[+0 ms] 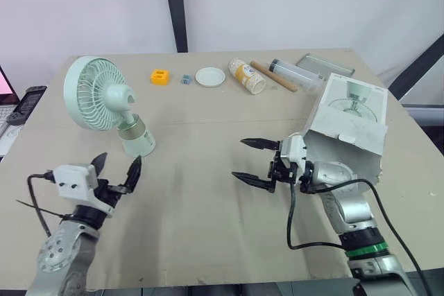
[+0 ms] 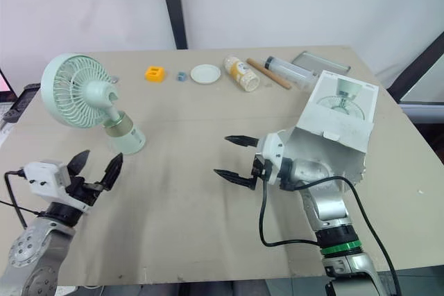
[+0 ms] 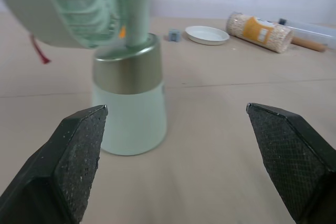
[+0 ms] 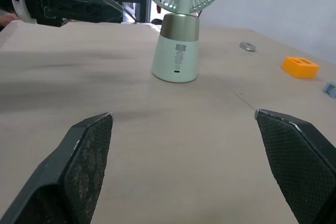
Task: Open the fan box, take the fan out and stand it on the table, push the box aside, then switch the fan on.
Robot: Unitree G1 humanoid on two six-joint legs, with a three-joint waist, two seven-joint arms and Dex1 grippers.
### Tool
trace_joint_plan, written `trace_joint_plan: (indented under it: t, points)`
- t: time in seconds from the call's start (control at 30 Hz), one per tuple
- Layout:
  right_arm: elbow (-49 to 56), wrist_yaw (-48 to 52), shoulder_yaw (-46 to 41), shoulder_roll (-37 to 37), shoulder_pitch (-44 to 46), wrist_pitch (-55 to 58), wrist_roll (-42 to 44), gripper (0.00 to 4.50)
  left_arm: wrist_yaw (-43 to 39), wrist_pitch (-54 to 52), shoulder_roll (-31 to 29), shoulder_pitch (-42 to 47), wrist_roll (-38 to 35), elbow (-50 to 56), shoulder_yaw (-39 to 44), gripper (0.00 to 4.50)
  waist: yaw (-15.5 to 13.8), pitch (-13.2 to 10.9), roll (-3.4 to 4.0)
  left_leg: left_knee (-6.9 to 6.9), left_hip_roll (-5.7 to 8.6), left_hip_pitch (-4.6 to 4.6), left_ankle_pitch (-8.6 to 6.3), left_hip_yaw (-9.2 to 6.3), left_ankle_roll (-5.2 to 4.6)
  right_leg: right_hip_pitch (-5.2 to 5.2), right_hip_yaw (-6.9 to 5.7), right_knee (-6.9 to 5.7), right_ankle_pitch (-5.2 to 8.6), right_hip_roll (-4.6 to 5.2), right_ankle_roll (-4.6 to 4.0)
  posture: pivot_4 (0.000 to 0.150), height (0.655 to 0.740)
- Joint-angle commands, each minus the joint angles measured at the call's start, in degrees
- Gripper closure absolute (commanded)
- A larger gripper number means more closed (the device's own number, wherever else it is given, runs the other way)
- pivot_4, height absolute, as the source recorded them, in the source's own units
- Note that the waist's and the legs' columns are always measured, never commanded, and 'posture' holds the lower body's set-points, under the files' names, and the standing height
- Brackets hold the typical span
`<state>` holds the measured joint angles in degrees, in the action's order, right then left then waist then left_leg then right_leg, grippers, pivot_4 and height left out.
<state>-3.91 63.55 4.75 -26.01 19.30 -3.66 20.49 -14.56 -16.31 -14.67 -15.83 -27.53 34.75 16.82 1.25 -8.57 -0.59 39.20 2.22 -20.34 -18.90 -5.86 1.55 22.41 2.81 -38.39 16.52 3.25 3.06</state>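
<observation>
Near the fan (image 1: 94,93), left gripper (image 1: 120,159) and right gripper (image 1: 240,159) hover, jaws released; a hard switch-press could topple it.

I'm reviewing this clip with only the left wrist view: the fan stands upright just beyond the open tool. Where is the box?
Observer: The box lies on the right side of the table, flap open, just behind the right tool.
Operator: Is the right tool holding anything?
Observer: No. It is open and empty, pointing across the table toward the fan.
Operator: Is the box clear of the fan?
Observer: Yes, they are well apart, fan on the left, box on the right.
</observation>
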Motion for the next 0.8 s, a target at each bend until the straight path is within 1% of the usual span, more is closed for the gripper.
trace_joint_plan:
  t: [0.03,0.37,0.6,0.8]
  points:
    - [-0.23,-0.46,-0.01,0.78,1.99,-1.49,-0.46,0.07,0.89,0.03,-1.80,1.47,-2.53,2.49,5.07,0.00,0.00,0.00,0.00,0.00,0.00,0.00,0.00,0.00,0.00,0.00,0.00,0.00,0.00,0.00,0.00,0.150,0.7400]
    - [-1.27,-0.63,-0.13,1.47,2.64,-2.60,-1.69,0.07,0.27,-2.26,-5.07,2.98,-7.13,3.25,8.36,0.00,0.01,0.00,0.00,-0.12,0.00,0.00,0.16,-0.01,0.28,0.01,-0.02,0.09,0.00,0.01,0.00,0.150,0.7400]
    - [-2.31,-0.59,0.14,1.81,3.21,-3.71,-2.30,0.07,-0.33,-5.06,-8.92,5.63,-11.12,1.22,11.53,0.00,0.01,0.00,-0.01,-0.20,-0.01,0.00,0.18,-0.04,0.33,0.03,-0.05,0.10,-0.02,-0.01,-0.03,0.150,0.7400]
    - [-3.07,-0.40,0.07,1.91,2.99,-4.80,-2.70,0.07,-0.16,-7.24,-11.47,7.71,-12.45,-0.72,12.71,0.00,0.04,-0.01,-0.02,-0.25,-0.01,0.00,0.20,-0.05,0.35,0.05,-0.07,0.11,-0.02,0.00,-0.03,0.150,0.7400]
